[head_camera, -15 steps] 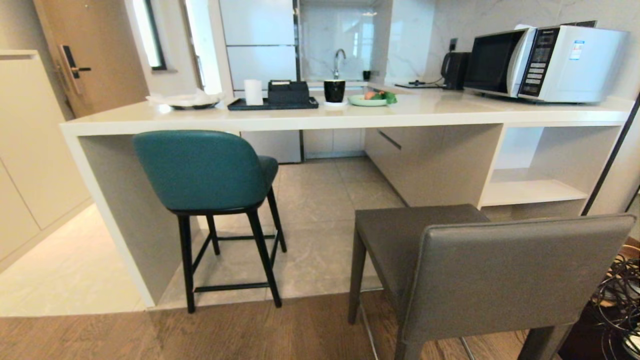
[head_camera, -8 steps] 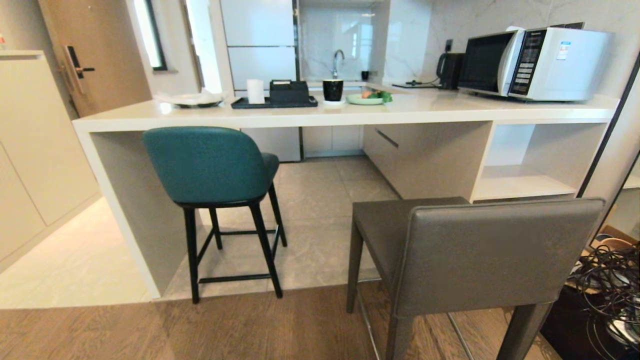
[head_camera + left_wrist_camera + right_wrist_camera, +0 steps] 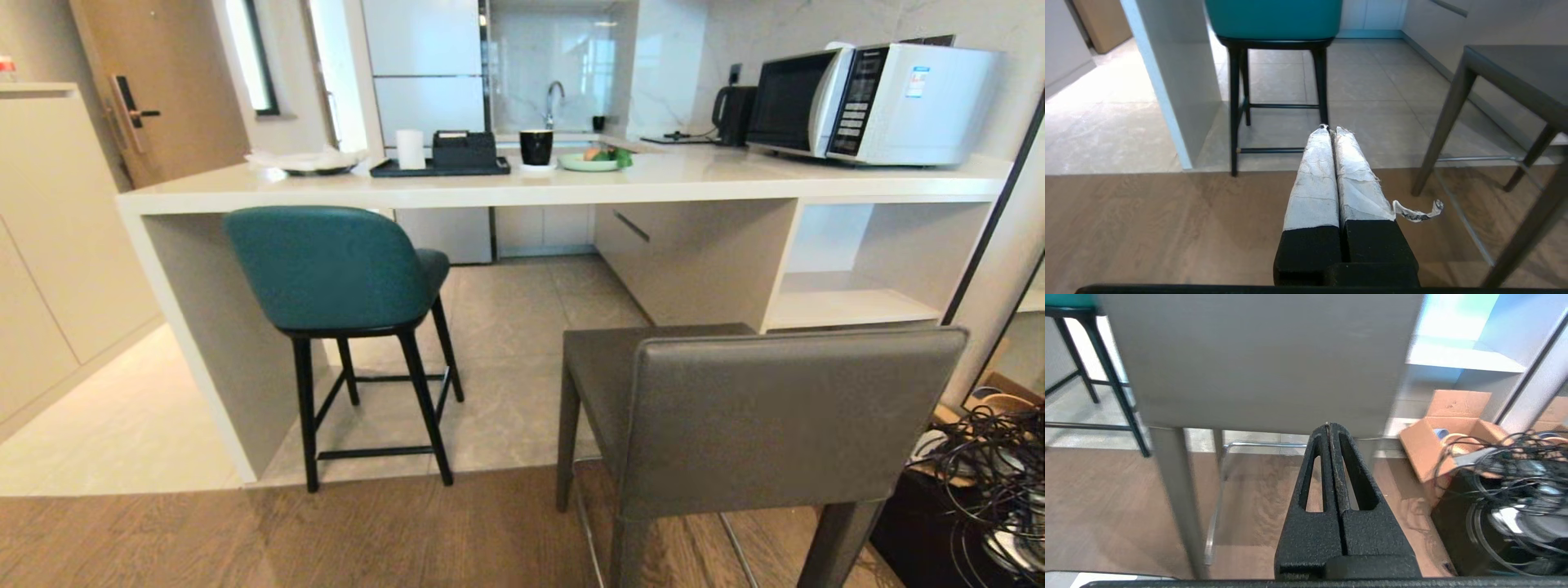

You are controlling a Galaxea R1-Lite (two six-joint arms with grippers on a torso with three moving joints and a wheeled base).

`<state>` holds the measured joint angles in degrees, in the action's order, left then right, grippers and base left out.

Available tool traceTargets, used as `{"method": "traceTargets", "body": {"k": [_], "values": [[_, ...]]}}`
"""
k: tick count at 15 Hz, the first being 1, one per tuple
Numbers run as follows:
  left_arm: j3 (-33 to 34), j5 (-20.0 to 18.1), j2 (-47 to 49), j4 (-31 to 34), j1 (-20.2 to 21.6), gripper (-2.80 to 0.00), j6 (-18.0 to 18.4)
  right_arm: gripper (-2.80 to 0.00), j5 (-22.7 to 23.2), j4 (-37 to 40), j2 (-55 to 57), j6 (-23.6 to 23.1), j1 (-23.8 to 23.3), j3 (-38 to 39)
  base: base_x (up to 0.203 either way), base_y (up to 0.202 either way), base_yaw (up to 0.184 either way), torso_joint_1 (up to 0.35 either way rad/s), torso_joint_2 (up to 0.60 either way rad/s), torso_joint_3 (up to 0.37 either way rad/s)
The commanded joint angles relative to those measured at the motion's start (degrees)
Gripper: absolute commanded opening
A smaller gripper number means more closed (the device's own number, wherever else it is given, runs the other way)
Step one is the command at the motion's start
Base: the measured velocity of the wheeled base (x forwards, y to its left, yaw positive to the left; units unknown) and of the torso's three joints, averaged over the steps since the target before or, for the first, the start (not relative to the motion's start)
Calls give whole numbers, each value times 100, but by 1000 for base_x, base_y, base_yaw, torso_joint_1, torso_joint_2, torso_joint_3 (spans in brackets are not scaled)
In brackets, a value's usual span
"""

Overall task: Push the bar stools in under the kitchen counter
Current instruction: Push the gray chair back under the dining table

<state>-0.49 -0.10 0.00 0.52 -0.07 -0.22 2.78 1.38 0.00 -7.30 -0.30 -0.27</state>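
**One stool nearly in, one left out**

The grey stool (image 3: 759, 425) fills the lower right of the head view, standing on the wood floor well short of the counter (image 3: 571, 184); none of its seat is under the top. Its square back faces the camera and its seat points away toward the counter, so its front-to-back axis runs up the frame, roughly square to the counter's long edge. It is already lined up for a straight push, as I judge it.

The teal stool (image 3: 335, 278) sits at centre left, beside the counter's slab side panel. Its curved back also faces the camera, seat pointing away, and the seat appears partly under the top, while the back stands out in front of the edge. It looks close to home and may need only a small push.

So most of the work is left: the grey stool wholly, the teal one perhaps a little.

Neither arm shows in the head view. The left gripper (image 3: 1329, 130) hangs above the floor with its taped fingers pressed together, empty. The right gripper (image 3: 1327, 425) sits low behind the grey stool's back, fingers pressed together, holding nothing; whether it touches the back I cannot tell.
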Motion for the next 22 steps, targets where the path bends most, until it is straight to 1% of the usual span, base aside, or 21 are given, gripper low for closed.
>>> {"method": "traceTargets", "body": {"k": [1, 19, 22], "values": [[-1, 1, 9, 0, -1, -280, -4, -280, 0, 3, -6, -8, -5, 0, 0, -198, 1, 2, 1, 2], [5, 1, 9, 0, -10, -280, -4, -280, 2, 3, 0, -17, -5, 0, 0, -190, 2, 2, 3, 3], [5, 1, 9, 0, -10, -280, -4, -280, 3, 3, -1, -17, -5, 0, 0, -110, 4, 0, 3, 2]]}}
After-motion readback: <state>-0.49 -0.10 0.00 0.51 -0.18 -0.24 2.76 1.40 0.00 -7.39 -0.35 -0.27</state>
